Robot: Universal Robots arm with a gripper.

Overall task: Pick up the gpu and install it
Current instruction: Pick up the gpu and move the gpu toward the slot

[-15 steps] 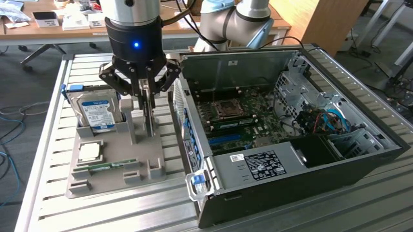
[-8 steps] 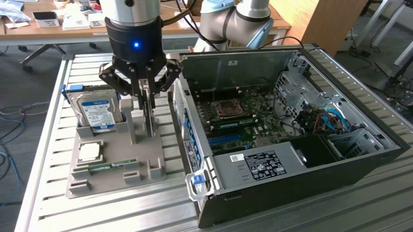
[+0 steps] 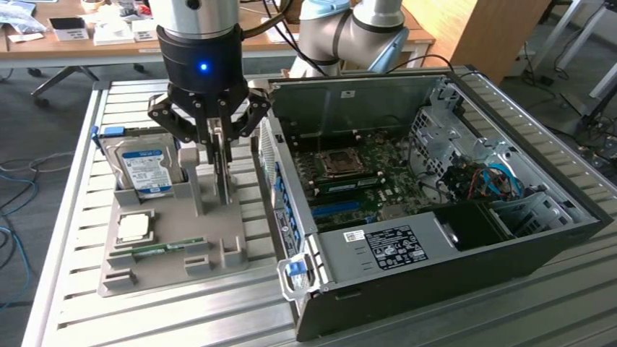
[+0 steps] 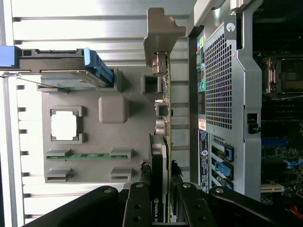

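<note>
gpu (image 4: 160, 61) is green circuit board with a bare silvery metal bracket – dull sheen, not polished. The holder (image 4: 137, 127) looks like matt grey plastic, the desk (image 3: 68, 289) is ribbed pale metal – case (image 4: 220, 85) back is perforated grey sheet metal

gripper (image 3: 219, 136) | clamped on gpu (image 3: 225, 177) | card vert. above gray holder (image 3: 178, 264)
</note>
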